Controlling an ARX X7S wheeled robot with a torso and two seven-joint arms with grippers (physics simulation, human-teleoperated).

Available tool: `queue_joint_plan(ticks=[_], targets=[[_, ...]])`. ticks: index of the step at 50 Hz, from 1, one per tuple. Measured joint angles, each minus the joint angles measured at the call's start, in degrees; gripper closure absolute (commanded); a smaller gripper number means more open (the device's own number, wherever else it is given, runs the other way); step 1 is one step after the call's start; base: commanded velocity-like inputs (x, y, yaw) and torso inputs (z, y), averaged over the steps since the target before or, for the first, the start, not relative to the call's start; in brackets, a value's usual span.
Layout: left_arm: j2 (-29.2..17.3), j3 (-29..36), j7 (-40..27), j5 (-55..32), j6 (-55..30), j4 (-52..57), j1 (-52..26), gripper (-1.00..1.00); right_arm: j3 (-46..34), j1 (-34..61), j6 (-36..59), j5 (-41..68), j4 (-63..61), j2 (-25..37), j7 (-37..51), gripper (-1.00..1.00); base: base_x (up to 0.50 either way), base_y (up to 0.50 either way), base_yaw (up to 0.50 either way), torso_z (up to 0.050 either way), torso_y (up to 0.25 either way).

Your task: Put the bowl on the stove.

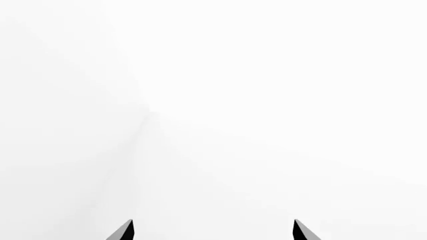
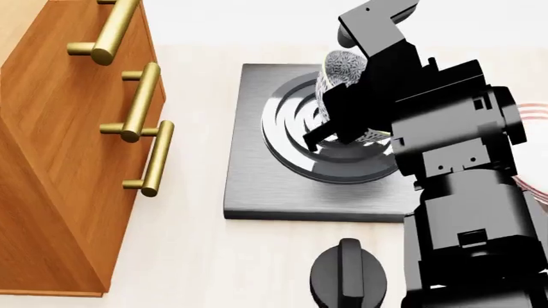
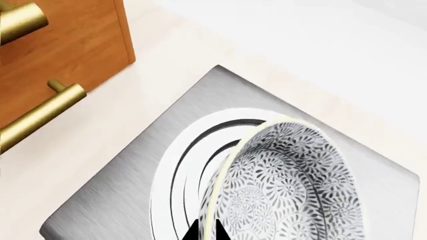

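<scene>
In the left wrist view we see only blank white ahead, with the tips of our left gripper at the picture's edge; its fingers stand spread, holding nothing.

From the head view, our right gripper hangs over the stove, pinching the bowl, which stands tilted almost on edge above the burner rings. A wooden drawer cabinet with brass handles stands beside the stove on the pale worktop, and a round black knob lies nearer to us.

In the right wrist view, the fingers are pressed on the bowl's pale rim, the patterned inside turned sideways over the rings. We judge the tilt to be the danger: released so, the bowl could drop on its edge, roll off the slab or tip over. It wants levelling and lowering first.
</scene>
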Motion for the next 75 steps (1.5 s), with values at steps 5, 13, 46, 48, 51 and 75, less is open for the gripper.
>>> queue_joint_plan(ticks=[5, 13, 46, 48, 51, 75], targets=[[0.07, -0.03, -0.11, -0.21, 0.13, -0.16, 0.02, -1.00, -0.08, -0.16, 0.04, -0.09, 0.00, 0.02, -0.01, 1.00, 0.00, 0.00, 0.00, 0.000, 0.000], [0.10, 0.00, -0.18, -0.29, 0.33, -0.31, 0.05, -1.00, -0.06, -0.12, 0.03, -0.07, 0.00, 0.01, 0.00, 1.00, 0.00, 0.00, 0.00, 0.000, 0.000], [-0.18, 0.18, -0.43, -0.17, 0.85, -0.63, 0.13, -1.00, 0.28, 0.21, -0.20, 0.05, -0.01, -0.03, -0.02, -1.00, 0.00, 0.00, 0.00, 0.000, 0.000], [-0.18, 0.21, -0.44, -0.15, 0.89, -0.65, 0.14, -1.00, 0.30, 0.23, -0.22, 0.06, -0.01, -0.03, -0.02, -1.00, 0.00, 0.00, 0.00, 0.000, 0.000], [-0.18, 0.25, -0.45, -0.12, 0.95, -0.68, 0.16, -1.00, 0.32, 0.25, -0.23, 0.07, -0.01, -0.04, -0.02, -1.00, 0.00, 0.00, 0.00, 0.000, 0.000], [-0.26, 0.55, -0.57, -0.03, 1.36, -0.71, 0.43, -1.00, 4.69, 0.14, -3.46, 0.25, 0.00, -0.90, -0.85, -1.00, 0.00, 0.00, 0.00, 0.000, 0.000]])
